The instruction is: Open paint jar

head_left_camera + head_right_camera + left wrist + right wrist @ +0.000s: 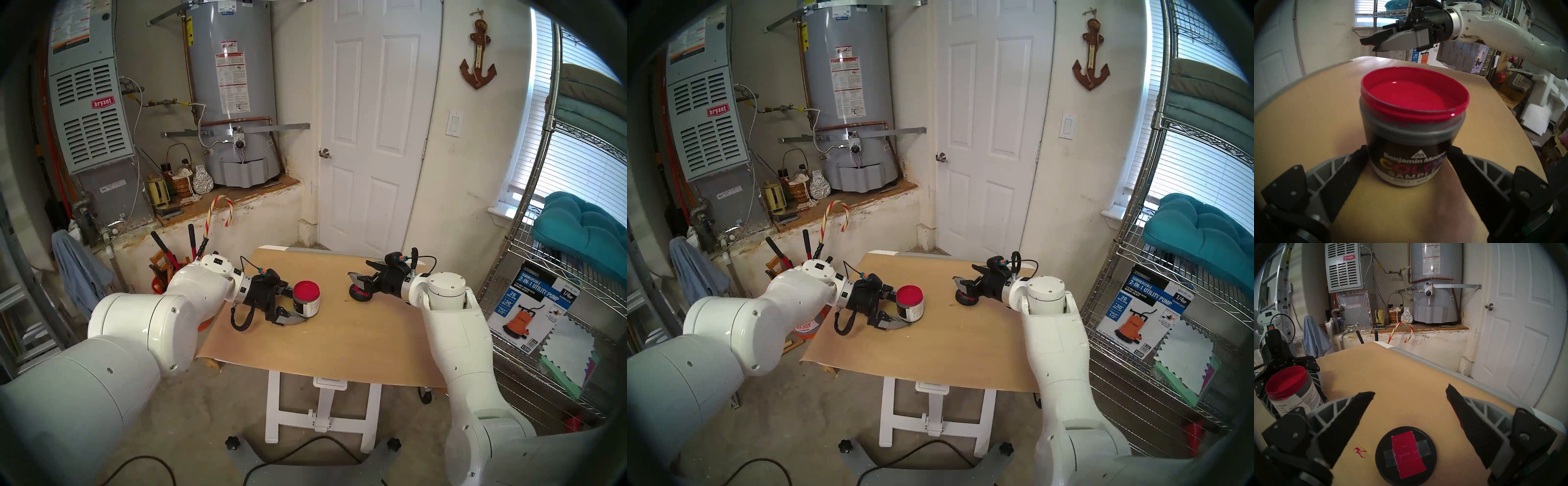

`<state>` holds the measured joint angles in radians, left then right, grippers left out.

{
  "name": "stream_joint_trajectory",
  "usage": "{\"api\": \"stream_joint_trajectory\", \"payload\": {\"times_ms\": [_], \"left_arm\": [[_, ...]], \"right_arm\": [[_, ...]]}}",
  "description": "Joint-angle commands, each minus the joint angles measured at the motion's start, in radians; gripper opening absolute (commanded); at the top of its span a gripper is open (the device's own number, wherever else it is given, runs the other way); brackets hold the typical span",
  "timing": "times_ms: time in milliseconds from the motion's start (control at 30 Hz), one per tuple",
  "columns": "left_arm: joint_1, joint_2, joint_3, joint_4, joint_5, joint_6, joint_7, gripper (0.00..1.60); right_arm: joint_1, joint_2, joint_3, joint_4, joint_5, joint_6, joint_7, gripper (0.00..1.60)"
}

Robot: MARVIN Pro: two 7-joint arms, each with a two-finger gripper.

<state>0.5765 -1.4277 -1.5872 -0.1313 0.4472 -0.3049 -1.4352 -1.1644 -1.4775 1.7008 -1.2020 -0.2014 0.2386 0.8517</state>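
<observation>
A: Head view, landmark is the paint jar (306, 299). It stands upright on the paper-covered table (339, 339), lid off, red paint to the brim. The left gripper (298, 303) comes in from the jar's left with one finger behind it and one in front. The lid (360, 293) lies flat well to the jar's right, under the right gripper (356, 275).

B: The second head eye agrees: jar (910, 303) open, lid (966, 298) apart from it on the right.

A: Left wrist view. The jar (1413, 125) fills the middle, and the left fingers (1357, 162) flank its labelled lower wall, spread wide. Contact or a hair's gap? Cannot tell. I read the jaws as open around it, not clamped.

B: Right wrist view. The jaws gape with nothing between the tips, and they hang above the lid (1406, 455), which sits nearer than and right of the jar (1293, 392). A red patch is taped across the black top, and there are small paint smears (1360, 451) on the paper beside it.

A: Handling, as a judgement: the task looks done. The jar seems rigid plastic, full and so bottom-heavy, but any tilt spills. Take it low on the label, square, never at the wet rim.

B: The lid looks light and stiff; pinch it across its edge.
</observation>
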Motion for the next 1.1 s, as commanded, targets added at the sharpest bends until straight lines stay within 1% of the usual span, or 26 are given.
{"api": "stream_joint_trajectory", "payload": {"times_ms": [0, 267, 467, 667, 800, 833, 933, 967, 1000, 1033, 1067], "left_arm": [[-0.013, 0.023, -0.005, -0.012, -0.003, 0.003, -0.004, 1.60], [-0.016, 0.052, -0.011, -0.019, -0.002, -0.004, -0.002, 1.60], [-0.022, 0.084, -0.028, -0.029, -0.010, -0.013, 0.000, 1.60], [-0.023, 0.108, -0.040, -0.045, -0.011, -0.022, 0.022, 1.60], [-0.023, 0.120, -0.052, -0.061, -0.015, -0.029, 0.054, 1.60], [-0.022, 0.122, -0.056, -0.069, -0.015, -0.032, 0.083, 1.60], [-0.025, 0.126, -0.071, -0.088, -0.022, -0.043, 0.129, 1.60], [-0.029, 0.126, -0.085, -0.091, -0.034, -0.041, 0.152, 1.60], [-0.029, 0.126, -0.085, -0.091, -0.034, -0.041, 0.152, 1.60], [-0.032, 0.123, -0.090, -0.108, -0.031, -0.045, 0.198, 1.60], [-0.033, 0.120, -0.096, -0.110, -0.035, -0.043, 0.215, 1.60]], "right_arm": [[0.015, -0.006, -0.001, -0.024, 0.007, -0.005, 0.005, 1.60], [0.012, -0.006, -0.001, -0.028, 0.007, -0.004, 0.005, 1.60], [0.011, -0.006, 0.000, -0.029, 0.006, -0.004, 0.005, 1.60], [0.011, -0.006, 0.001, -0.028, 0.006, -0.006, 0.004, 1.60], [0.011, -0.006, 0.001, -0.029, 0.007, -0.007, 0.003, 1.60], [0.010, -0.006, 0.003, -0.029, 0.007, -0.007, 0.001, 1.60], [0.009, -0.007, 0.006, -0.029, 0.007, -0.007, -0.002, 1.60], [0.009, -0.007, 0.006, -0.029, 0.007, -0.007, -0.003, 1.60], [0.009, -0.007, 0.006, -0.029, 0.007, -0.007, -0.003, 1.60], [0.007, -0.008, 0.008, -0.031, 0.007, -0.006, -0.006, 1.60], [0.006, -0.008, 0.008, -0.032, 0.007, -0.007, -0.007, 1.60]]}}
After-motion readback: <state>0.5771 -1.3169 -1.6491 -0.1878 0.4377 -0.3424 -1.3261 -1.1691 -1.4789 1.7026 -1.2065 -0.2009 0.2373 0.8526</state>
